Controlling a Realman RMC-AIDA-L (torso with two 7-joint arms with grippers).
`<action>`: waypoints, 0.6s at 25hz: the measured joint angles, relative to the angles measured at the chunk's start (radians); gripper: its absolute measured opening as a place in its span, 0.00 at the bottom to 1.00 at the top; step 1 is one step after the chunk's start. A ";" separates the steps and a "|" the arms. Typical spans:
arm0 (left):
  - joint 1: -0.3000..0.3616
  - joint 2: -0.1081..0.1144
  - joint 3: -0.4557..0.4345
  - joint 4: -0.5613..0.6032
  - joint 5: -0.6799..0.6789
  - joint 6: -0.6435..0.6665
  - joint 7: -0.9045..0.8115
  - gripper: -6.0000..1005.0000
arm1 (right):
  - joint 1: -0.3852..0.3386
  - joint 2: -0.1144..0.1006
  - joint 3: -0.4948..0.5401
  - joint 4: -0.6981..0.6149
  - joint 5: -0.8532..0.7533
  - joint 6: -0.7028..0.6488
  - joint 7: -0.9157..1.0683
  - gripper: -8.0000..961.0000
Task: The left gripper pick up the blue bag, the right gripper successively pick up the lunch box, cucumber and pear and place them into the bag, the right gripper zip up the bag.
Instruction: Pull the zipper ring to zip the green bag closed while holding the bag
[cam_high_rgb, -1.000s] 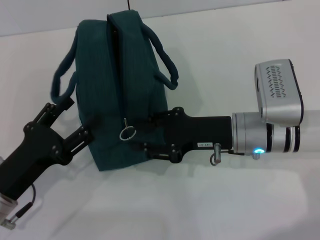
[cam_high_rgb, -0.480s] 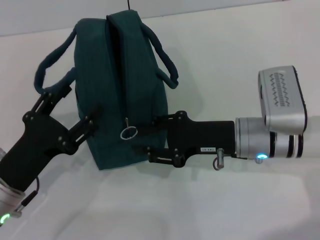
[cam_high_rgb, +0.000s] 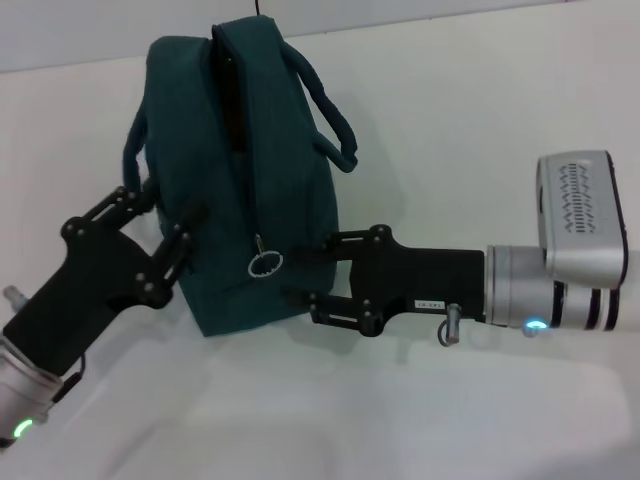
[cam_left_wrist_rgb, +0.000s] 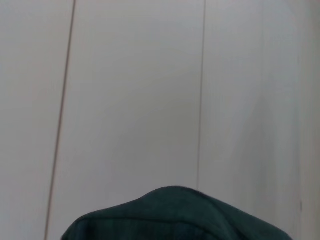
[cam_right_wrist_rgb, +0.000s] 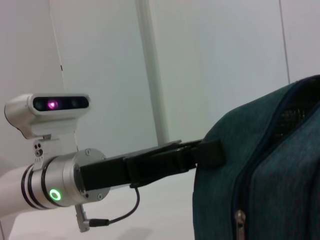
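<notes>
The blue bag (cam_high_rgb: 240, 200) stands upright on the white table, its zip line facing me with a metal pull ring (cam_high_rgb: 265, 263) hanging low. A dark gap shows at the bag's top. My left gripper (cam_high_rgb: 165, 207) is open against the bag's left side, with the left handle (cam_high_rgb: 135, 150) running down behind its upper finger. It also shows in the right wrist view (cam_right_wrist_rgb: 207, 150), touching the bag (cam_right_wrist_rgb: 270, 165). My right gripper (cam_high_rgb: 312, 270) is open just right of the ring, empty. The lunch box, cucumber and pear are out of view.
The white table (cam_high_rgb: 450, 130) stretches around the bag. The bag's right handle (cam_high_rgb: 335, 125) loops out above my right gripper. The left wrist view shows only the bag's top edge (cam_left_wrist_rgb: 175, 215) and a pale panelled wall.
My right gripper has drawn back to the right and slightly down from the bag. My left gripper has moved in toward the bag's side. The left handle rose, then dropped.
</notes>
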 joint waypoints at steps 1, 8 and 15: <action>0.001 -0.001 0.001 0.011 0.012 0.001 0.012 0.67 | -0.005 0.000 0.000 0.000 0.007 0.000 -0.008 0.48; -0.003 -0.001 0.020 0.054 0.069 0.015 0.023 0.39 | -0.043 -0.001 -0.011 0.004 0.061 0.002 -0.048 0.48; 0.005 0.004 0.107 0.116 0.075 0.025 0.046 0.19 | -0.032 -0.001 -0.098 0.014 0.158 0.056 -0.059 0.48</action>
